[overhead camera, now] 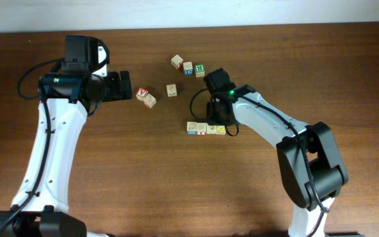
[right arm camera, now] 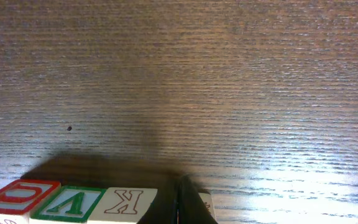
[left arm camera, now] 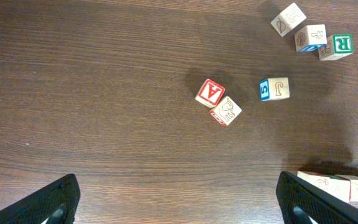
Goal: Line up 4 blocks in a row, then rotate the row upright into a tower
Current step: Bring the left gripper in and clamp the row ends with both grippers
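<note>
Four blocks lie in a row (overhead camera: pixel 206 128) on the table's middle; the left end block (overhead camera: pixel 192 128) has blue marks and the right end block (overhead camera: pixel 221 130) is yellow. The right wrist view shows a red-edged block (right arm camera: pixel 17 196), a green V block (right arm camera: pixel 67 202), a K block (right arm camera: pixel 129 202) and a sliver of another block (right arm camera: pixel 205 202). My right gripper (right arm camera: pixel 185 202) is shut and empty, its tips down at the row between the K block and that sliver. My left gripper (left arm camera: pixel 179 205) hovers open over bare wood, far left of the row (left arm camera: pixel 337 185).
A red A cube (overhead camera: pixel 142 94) and a cream cube (overhead camera: pixel 150 101) touch near my left gripper (overhead camera: pixel 125 85). A J cube (overhead camera: pixel 172 90) lies alone. Three cubes, one with a green R (overhead camera: pixel 200 70), cluster at the back. Wood table all round.
</note>
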